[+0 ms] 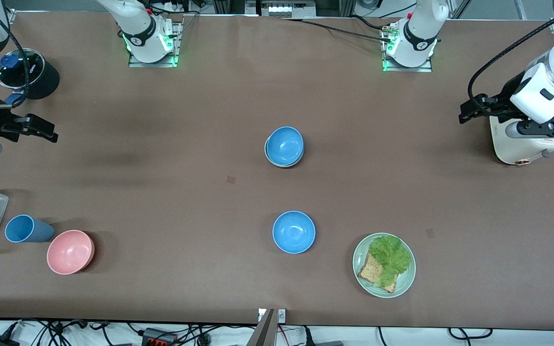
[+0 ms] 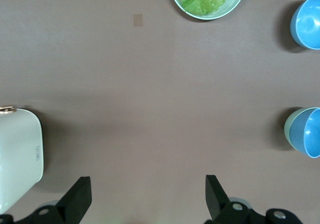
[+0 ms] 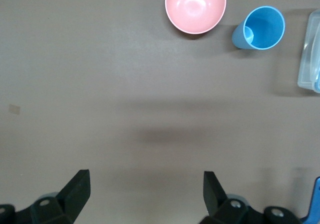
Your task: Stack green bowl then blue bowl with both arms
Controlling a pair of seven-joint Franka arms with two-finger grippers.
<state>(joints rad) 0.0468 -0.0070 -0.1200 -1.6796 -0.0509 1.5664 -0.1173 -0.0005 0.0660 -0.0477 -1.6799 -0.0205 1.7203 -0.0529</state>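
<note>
Plate w/ lettuce (image 1: 384, 265) nearest cam. Blue bowl (image 1: 285, 145) already nested in green bowl (image 1: 267, 150), mid-table. Left gripper (image 2: 147, 196) and right gripper (image 3: 145, 194) at table ends, jaws spread, empty. Risk: regrasping spare blue bowl (image 1: 294, 232), upsetting stack.

Two glossy white arms with black joint bands: left arm (image 1: 548, 89), right arm (image 1: 138, 29). Round white bases on metal plates, green lights glowing at the edges. Black cable looped along the left arm. Matte black two-finger grippers: left gripper (image 2: 145, 199), right gripper (image 3: 145, 196), fingers spread apart.
</note>
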